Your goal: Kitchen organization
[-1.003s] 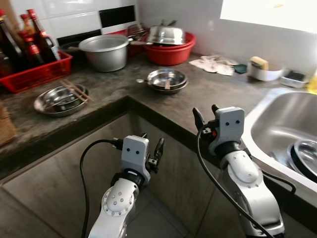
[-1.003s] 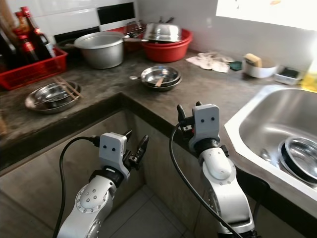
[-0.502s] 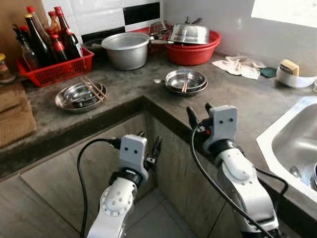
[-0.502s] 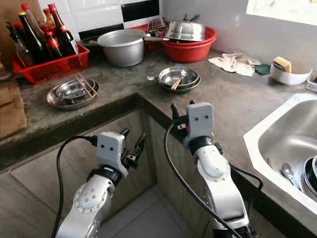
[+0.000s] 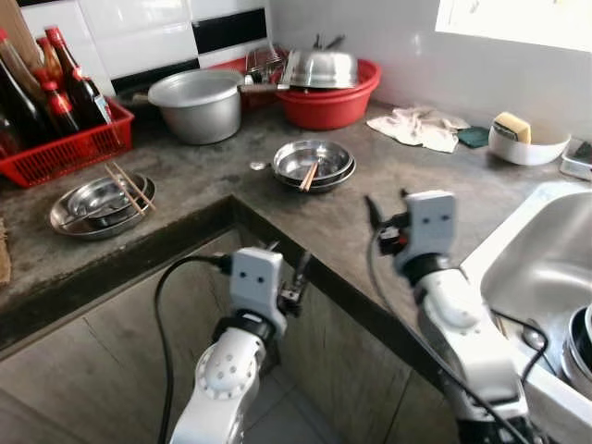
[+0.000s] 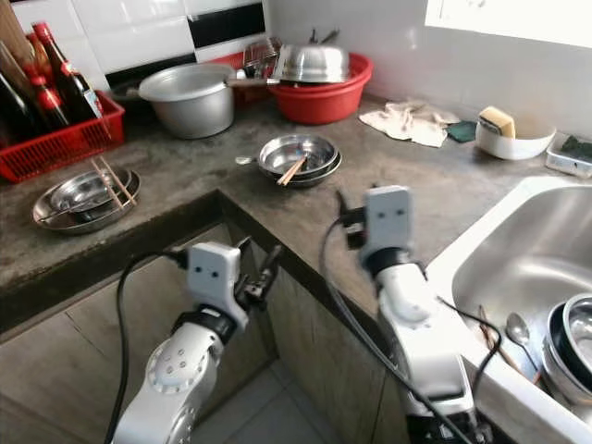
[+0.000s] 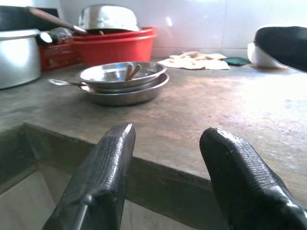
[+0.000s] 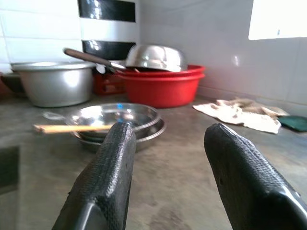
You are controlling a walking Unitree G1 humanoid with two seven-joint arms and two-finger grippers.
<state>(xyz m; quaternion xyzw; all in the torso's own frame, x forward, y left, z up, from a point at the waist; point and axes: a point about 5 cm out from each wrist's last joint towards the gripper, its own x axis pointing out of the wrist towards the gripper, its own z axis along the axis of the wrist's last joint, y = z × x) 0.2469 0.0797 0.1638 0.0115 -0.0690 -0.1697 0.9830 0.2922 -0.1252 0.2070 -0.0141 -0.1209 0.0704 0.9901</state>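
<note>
"Grippers first: where do they stand?"

"Left gripper hangs just in front of the counter's front edge at its inner corner, fingers spread and holding nothing. Right gripper is raised over the counter top near the front edge, jaws parted too, also empty."

"And the likely target?"

"Stacked steel plates sit further back on the counter, roughly midway between the front edge and the wall, with chopsticks resting across the rim. From the right gripper they lie straight ahead and a little toward the robot's left; its wrist view shows them left of centre, partly behind its left finger."

"Long axis?"

"Chopsticks point roughly from the front edge toward the back wall, tilted slightly."

"Which arm goes?"

"I'd judge the right: it is already above the surface and nearer. Beyond the plates, the steel pot and red basin stand against the back wall, and the red crate of bottles occupies the far left end."
</note>
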